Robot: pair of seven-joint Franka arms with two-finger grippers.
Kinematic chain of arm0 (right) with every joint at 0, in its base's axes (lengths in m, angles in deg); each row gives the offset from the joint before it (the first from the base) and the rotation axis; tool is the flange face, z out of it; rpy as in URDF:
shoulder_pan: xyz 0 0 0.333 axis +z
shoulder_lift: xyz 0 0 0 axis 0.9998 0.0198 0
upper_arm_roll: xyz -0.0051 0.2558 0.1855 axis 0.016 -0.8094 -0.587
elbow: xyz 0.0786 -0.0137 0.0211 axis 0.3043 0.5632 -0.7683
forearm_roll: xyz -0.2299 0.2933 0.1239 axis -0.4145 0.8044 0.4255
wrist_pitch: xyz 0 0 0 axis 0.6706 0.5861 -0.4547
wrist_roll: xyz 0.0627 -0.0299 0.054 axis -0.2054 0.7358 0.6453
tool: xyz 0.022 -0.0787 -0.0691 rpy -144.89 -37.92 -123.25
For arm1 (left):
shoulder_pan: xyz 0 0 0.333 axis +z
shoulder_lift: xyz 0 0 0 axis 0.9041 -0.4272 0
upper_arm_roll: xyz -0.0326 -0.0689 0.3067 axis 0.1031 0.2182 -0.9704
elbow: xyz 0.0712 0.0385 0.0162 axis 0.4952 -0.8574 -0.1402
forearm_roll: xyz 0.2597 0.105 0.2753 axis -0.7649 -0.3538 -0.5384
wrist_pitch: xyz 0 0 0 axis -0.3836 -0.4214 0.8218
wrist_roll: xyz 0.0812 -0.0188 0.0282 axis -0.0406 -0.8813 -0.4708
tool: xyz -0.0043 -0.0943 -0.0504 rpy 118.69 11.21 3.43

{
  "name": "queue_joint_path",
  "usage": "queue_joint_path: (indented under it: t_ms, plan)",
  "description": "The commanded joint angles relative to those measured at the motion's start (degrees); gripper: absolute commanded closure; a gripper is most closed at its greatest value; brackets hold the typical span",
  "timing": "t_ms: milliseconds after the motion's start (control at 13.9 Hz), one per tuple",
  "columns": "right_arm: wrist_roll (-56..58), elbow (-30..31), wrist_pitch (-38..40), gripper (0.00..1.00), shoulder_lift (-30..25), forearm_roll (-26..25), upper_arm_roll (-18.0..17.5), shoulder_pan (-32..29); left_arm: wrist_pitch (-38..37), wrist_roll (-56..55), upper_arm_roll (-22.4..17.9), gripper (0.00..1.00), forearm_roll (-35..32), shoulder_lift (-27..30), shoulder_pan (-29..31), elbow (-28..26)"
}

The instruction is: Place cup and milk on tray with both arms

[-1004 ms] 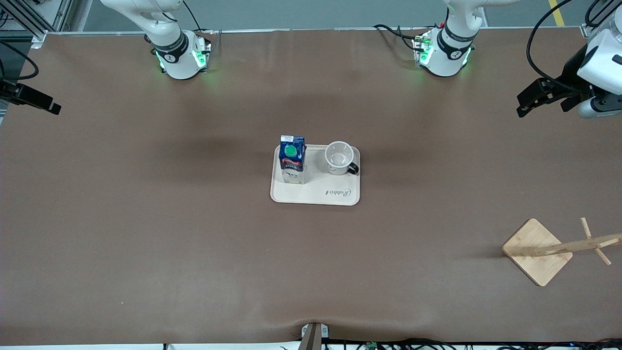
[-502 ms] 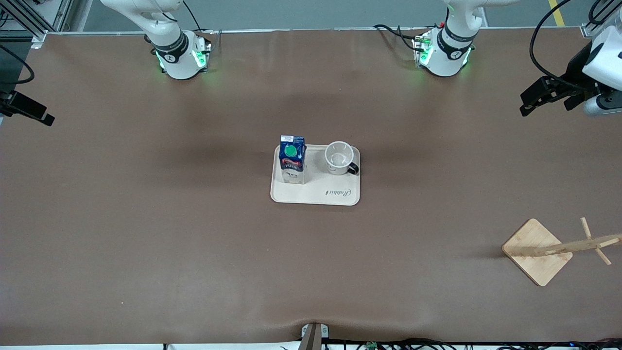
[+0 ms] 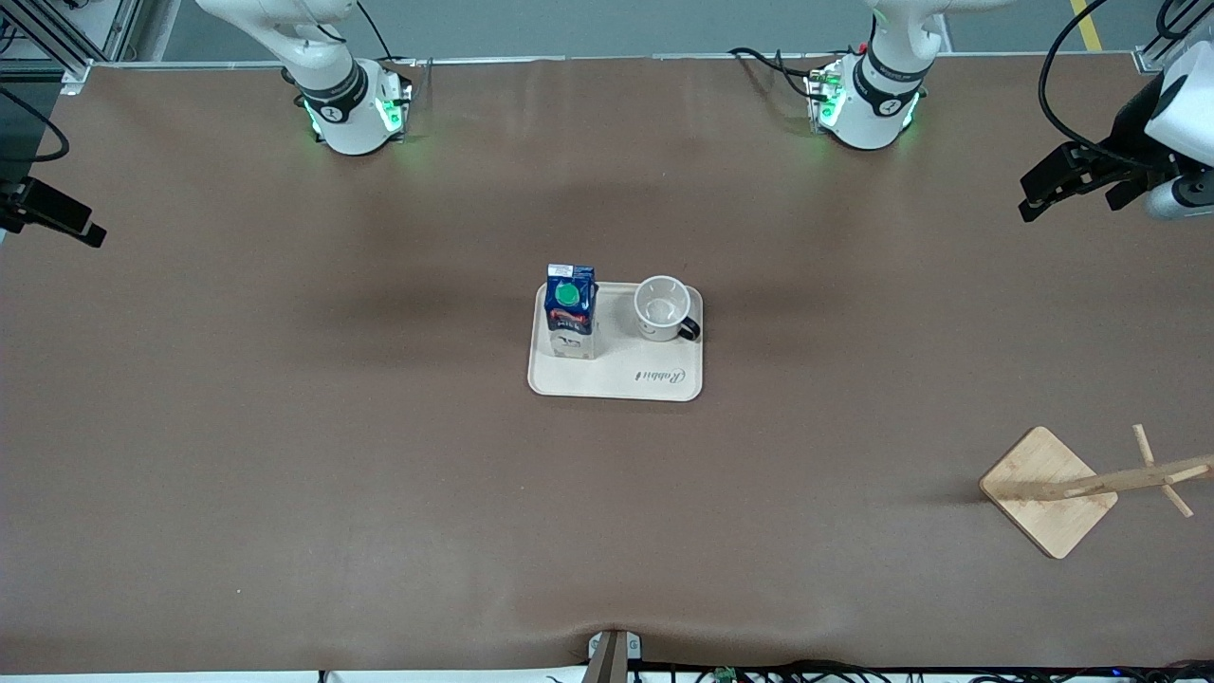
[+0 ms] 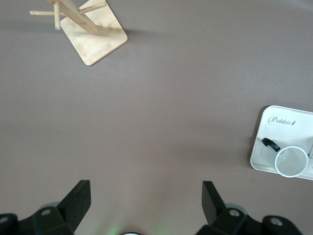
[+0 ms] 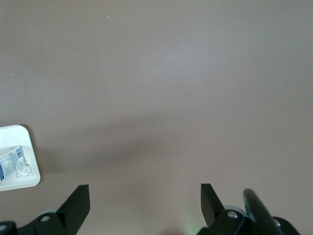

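Cup [image 3: 662,306] and milk [image 3: 570,311] stand upright on tray [image 3: 616,379], mid-counter [image 3: 285,427]. Cup likely rigid, breakable: grip rim. Carton light, crushable: grip flat sides. Left end effector [image 4: 145,198] and right end effector [image 5: 145,200] spread wide, empty, over the counter's ends.

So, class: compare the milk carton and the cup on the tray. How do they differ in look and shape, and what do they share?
The milk carton is a tall box in dark blue and white; the cup is low, round and white.
The carton is closed by a green cap; the cup is open and empty.
The cup has a black handle; the carton has none.
Both stand upright, side by side, on the cream tray.
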Motion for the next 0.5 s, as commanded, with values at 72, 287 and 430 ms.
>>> queue_joint_path:
  t_ms: [72,287,430]
  plan:
    - [1.6,0.2,0.1,0.0,-0.3,-1.1,-0.7,-0.8,-1.8,0.6,0.1,0.0,0.6,0.4,-0.1,0.5]
    - [1.6,0.2,0.3,0.0,-0.4,-1.1,-0.7,-0.8,-2.0,0.6,0.2,0.0,0.6,0.2,-0.2,0.6]
    - [1.6,0.3,0.3,0.0,-0.3,-1.1,-0.7,-0.8,-1.9,0.6,0.2,0.0,0.6,0.1,-0.2,0.6]
